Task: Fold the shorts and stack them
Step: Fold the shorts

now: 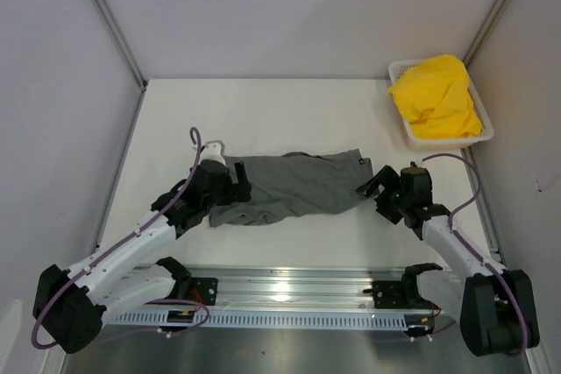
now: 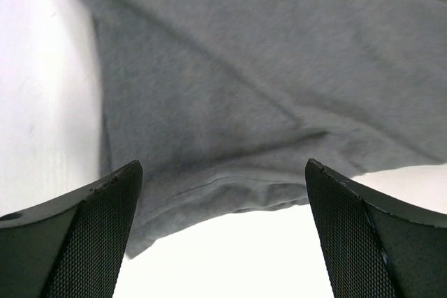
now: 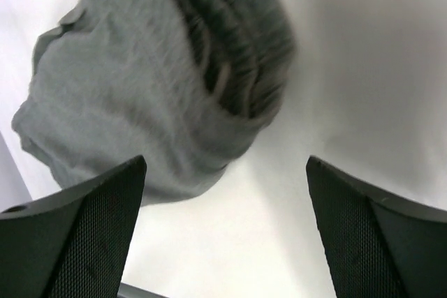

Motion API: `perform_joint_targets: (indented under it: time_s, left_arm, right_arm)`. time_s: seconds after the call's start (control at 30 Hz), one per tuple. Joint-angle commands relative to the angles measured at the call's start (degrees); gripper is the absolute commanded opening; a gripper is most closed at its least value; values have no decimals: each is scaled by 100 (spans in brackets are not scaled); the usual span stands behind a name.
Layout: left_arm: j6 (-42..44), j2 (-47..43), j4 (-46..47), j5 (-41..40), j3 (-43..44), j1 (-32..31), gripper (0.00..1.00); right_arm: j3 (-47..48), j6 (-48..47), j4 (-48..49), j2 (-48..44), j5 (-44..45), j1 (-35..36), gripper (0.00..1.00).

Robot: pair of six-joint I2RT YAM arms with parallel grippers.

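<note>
The dark grey shorts (image 1: pixel 294 186) lie on the surface (image 1: pixel 263 111) with their long axis running left to right. The left pincer (image 1: pixel 235 181) and right pincer (image 1: pixel 372 186) stand wide and empty, one at each end. The yellow shorts (image 1: pixel 436 98) sit in the basket (image 1: pixel 399 67), nearer the right arm.

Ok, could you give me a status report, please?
Left fingers and right fingers open, empty. Grey shorts spread between them. Yellow shorts in basket. Nothing in the way.

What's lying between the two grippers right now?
The dark grey shorts, spread across the white table from the left gripper to the right gripper; nothing else lies there. The top external view shows it.
</note>
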Motion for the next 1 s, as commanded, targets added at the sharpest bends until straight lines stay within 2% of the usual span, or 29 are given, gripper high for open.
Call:
perform_joint_targets:
  time_s: [0.0,0.1,0.3,0.4,0.53,0.63,0.67,0.73,0.87,0.9,0.93,0.97]
  left_arm:
    - [255,154,492,559,395,22,99]
    - [388,487,774,886,623,-188,99]
    - [660,1234,1311,1421,1081,-461,99]
    - [748,1753,1539,1712,1397,-496,99]
    - [845,2385,1821,2072,1704,-514,99]
    - [932,2720,1856,2213,1933,-567,99]
    - [950,2939,1830,2231,2117,-584,99]
    - [986,3133,1821,2257,2293,-619,99]
    - [1021,3572,1926,2345,2540,-620,99]
    - [1047,3774,1909,2362,2732,-620,99]
    - [1056,3880,1900,2406,2795,-620,99]
    - [1073,3986,1900,2467,2847,-620,99]
  right_arm:
    - [231,-798,342,568,-1308,-630,98]
    - [310,-1097,693,922,-1888,-1017,96]
    - [548,-1318,1528,1853,-2512,-1124,91]
    - [539,-1335,1950,2223,-2592,-1142,85]
    - [565,-1519,2223,2566,-2461,-1159,81]
    - [548,-1573,2259,2698,-2329,-1159,65]
    - [530,-1573,2259,2672,-2364,-1151,45]
    - [381,-1546,2198,2567,-2286,-1072,28]
    - [-57,-1328,1978,1804,-1539,-282,29]
    - [-198,-1057,1995,1402,-1416,172,29]
    - [-434,-897,1952,1215,-1249,385,34]
    - [-532,-757,1890,1030,-1213,579,47]
